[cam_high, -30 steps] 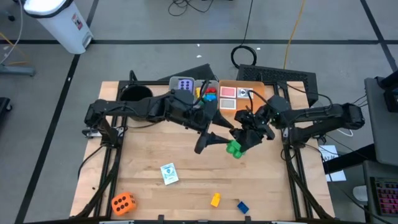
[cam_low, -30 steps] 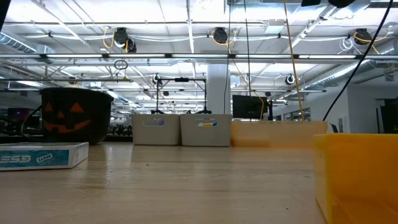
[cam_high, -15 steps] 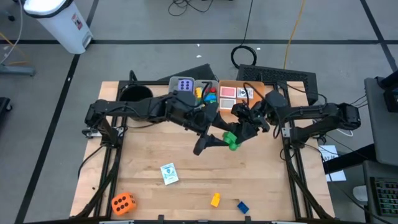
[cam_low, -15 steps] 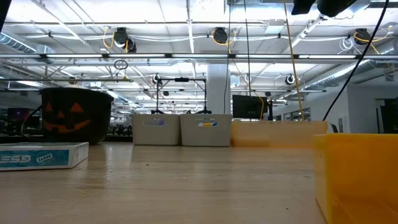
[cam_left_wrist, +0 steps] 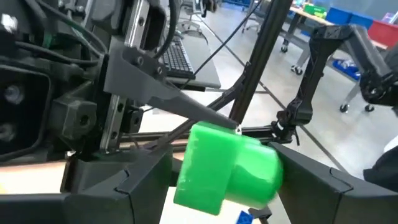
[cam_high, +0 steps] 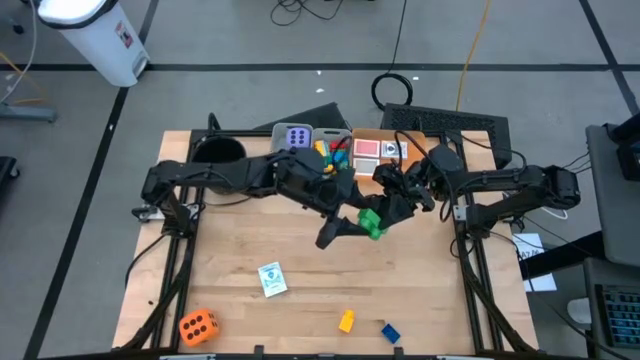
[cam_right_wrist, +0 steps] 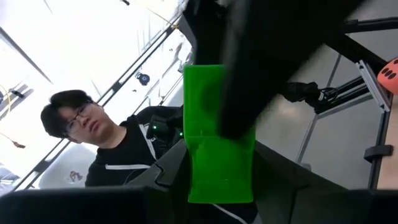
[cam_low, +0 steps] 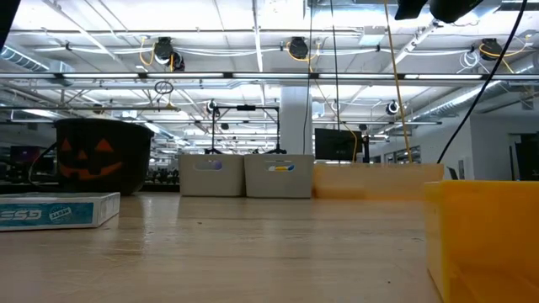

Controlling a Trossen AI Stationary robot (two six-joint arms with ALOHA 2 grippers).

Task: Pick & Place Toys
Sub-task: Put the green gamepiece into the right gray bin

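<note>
Meeting above the pale wooden plank table, both dark claws are at one glossy green plastic brick: left claw partly open, right claw clamping it.

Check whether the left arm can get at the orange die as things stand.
Probably yes, once freed: the left end effector sits at the green brick that the right end effector holds, and only a flat card lies on the way to the orange die.
</note>
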